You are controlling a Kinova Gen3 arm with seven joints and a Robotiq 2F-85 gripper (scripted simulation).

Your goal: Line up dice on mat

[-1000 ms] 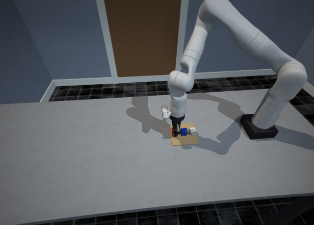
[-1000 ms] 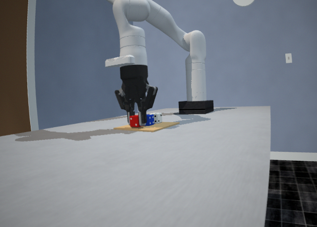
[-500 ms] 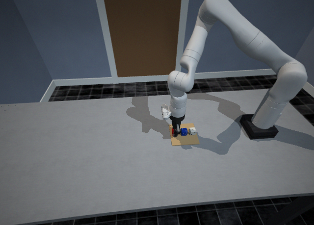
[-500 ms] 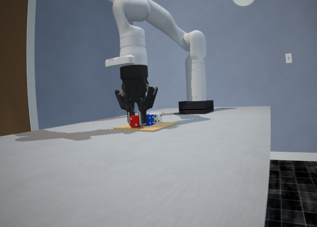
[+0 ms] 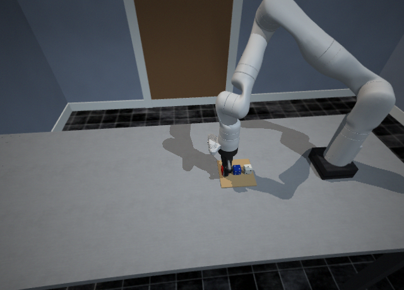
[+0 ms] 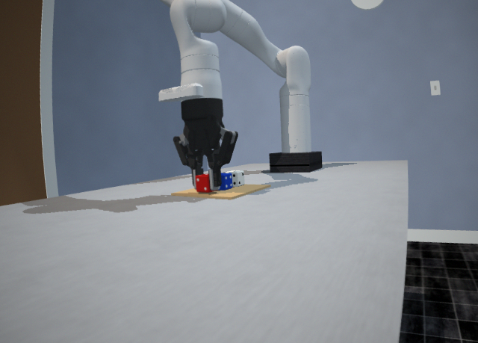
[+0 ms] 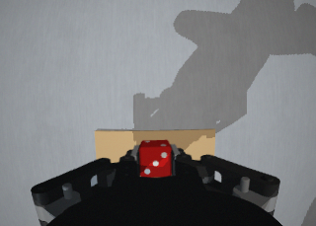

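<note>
Three dice sit in a row on the tan mat [image 5: 239,181] in the top view: the red die [image 5: 223,170] farthest from the black base [image 5: 349,174], the blue die [image 5: 237,169] in the middle, the white die [image 5: 248,169] nearest the base. They stand close together; whether they touch cannot be told. The white arm [image 5: 313,42] rises from the base at the right end of the grey table [image 5: 130,215], arches high, then drops its last links straight down over the mat's far-left part. The gripper [image 5: 225,171] points down at the red die, mostly hiding it.

From the exterior view, the wrist hangs vertical above the mat [image 6: 231,193], and the gripper [image 6: 202,176] has its black fingers [image 6: 211,174] closed on the red die [image 6: 202,184], one on each side. The die's lower edge looks level with the mat, though contact cannot be told. The blue die [image 6: 226,180] is just beside the near finger, and the white die [image 6: 237,177] is behind it toward the base [image 6: 297,161].

Through the wrist view, the red die [image 7: 156,159] is clamped between the fingers and shows a face with three white pips in a diagonal. The mat's [image 7: 113,143] edge lies beyond it on the table [image 7: 79,48].

No brand, label or writing can be read in any view.
</note>
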